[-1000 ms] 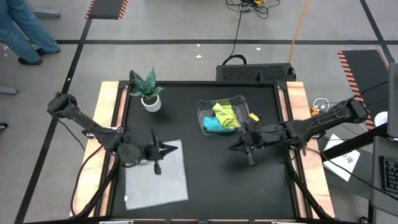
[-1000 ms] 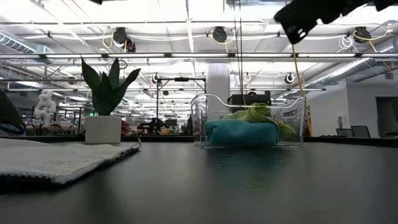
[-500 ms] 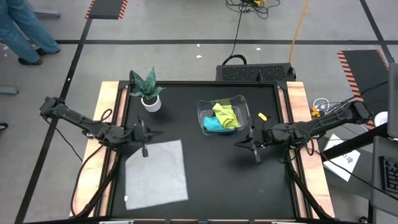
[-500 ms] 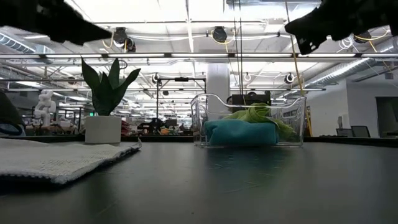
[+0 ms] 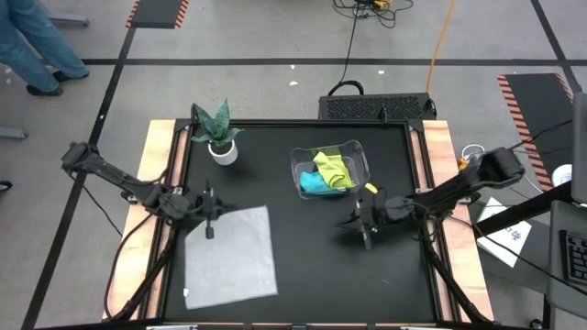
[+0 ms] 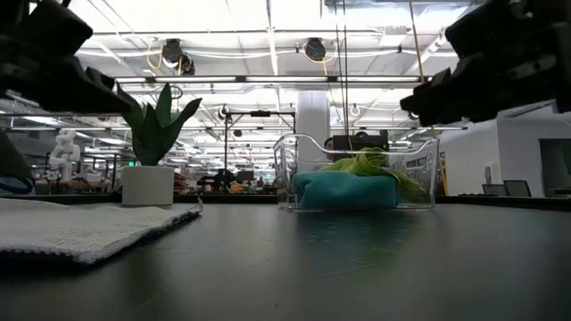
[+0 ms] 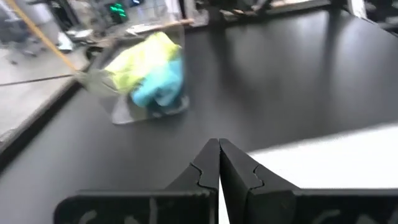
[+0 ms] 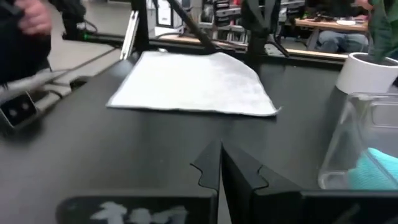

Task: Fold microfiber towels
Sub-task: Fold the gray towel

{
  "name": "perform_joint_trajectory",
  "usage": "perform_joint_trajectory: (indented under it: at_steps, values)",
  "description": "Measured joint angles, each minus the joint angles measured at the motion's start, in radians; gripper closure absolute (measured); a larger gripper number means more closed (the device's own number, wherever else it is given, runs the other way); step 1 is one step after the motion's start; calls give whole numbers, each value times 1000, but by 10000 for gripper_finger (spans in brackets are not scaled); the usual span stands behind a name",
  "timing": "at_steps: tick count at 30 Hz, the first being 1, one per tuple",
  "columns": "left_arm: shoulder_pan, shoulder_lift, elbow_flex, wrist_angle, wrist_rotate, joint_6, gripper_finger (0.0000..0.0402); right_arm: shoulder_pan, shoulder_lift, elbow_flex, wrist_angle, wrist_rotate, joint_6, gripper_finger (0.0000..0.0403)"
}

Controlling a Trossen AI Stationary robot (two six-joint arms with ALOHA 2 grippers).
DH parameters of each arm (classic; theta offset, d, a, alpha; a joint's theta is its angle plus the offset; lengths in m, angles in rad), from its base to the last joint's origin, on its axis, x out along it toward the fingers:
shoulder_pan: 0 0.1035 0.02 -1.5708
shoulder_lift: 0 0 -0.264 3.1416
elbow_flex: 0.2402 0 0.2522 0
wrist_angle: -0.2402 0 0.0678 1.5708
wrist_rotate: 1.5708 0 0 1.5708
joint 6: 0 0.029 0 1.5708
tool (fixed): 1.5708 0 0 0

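The light grey towel (image 5: 231, 252) lies spread flat on the black table's near left part; it also shows as a pale sheet (image 8: 193, 84) in the right wrist view. The yellow-green towel (image 5: 333, 168) and the teal towel (image 5: 313, 183) lie bunched in the clear bin (image 5: 355, 151). My left gripper (image 5: 220, 202) hovers shut just off the grey towel's far left corner, touching nothing. My right gripper (image 5: 341, 224) hangs shut over bare table near the bin's near side. Both pairs of fingers (image 7: 219, 155) (image 8: 221, 155) meet at their tips.
A potted plant in a white pot (image 5: 221, 147) stands at the far left of the table. Wooden rails (image 5: 158, 183) run along the table's left and right edges. Bare black surface (image 5: 348, 275) lies between the grey towel and the right arm.
My left gripper has drawn back from over the grey towel toward the table's left edge and come down, staying shut. My right gripper has sunk lower near the bin, staying shut. The towels have not moved.
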Motion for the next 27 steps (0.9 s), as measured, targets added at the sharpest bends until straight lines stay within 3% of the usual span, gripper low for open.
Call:
perform_joint_trajectory:
  at_steps: [5, 9, 12, 14, 22, 27]
  values:
    - [-17, 1, -36, 1, 84, -17, 392, -2, 135, 29, 91, -10, -2, 397]
    - [-28, 16, -39, 7, 242, -129, 392, -1, 208, 66, 88, -101, -31, 397]
    - [-62, 35, -38, 21, 391, -217, 392, -1, 229, 84, 88, -99, -30, 397]
    - [-105, 62, -38, 56, 409, -272, 392, -2, 230, 88, 89, -96, -15, 397]
    - [-335, 242, -37, 174, 170, -359, 392, -2, 230, 89, 107, -100, -1, 397]
    - [-407, 348, -37, 206, -60, -428, 392, -5, 230, 119, 112, -127, 21, 397]
